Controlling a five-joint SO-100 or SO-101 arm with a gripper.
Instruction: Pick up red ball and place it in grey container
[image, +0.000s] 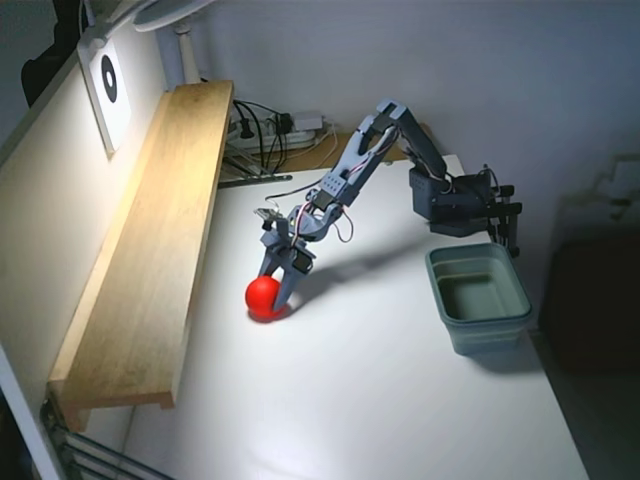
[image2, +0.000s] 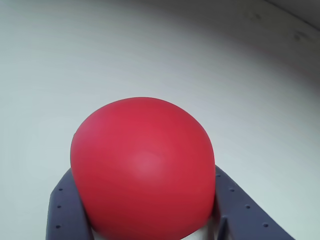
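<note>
The red ball (image: 263, 295) rests on the white table, left of centre in the fixed view. My gripper (image: 279, 284) reaches down over it from the right, with a finger on each side. In the wrist view the red ball (image2: 142, 172) fills the lower middle. Both grey fingers (image2: 65, 210) press against its sides, and it looks slightly squashed. The gripper (image2: 147, 215) is shut on the ball, which still touches the table. The grey container (image: 490, 335) stands empty at the right of the table, well away from the ball.
A long wooden shelf (image: 150, 250) runs along the left side, close to the ball. A power strip with cables (image: 285, 128) lies at the back. The arm's base (image: 460, 205) is clamped just behind the container. The table's right edge passes near the container.
</note>
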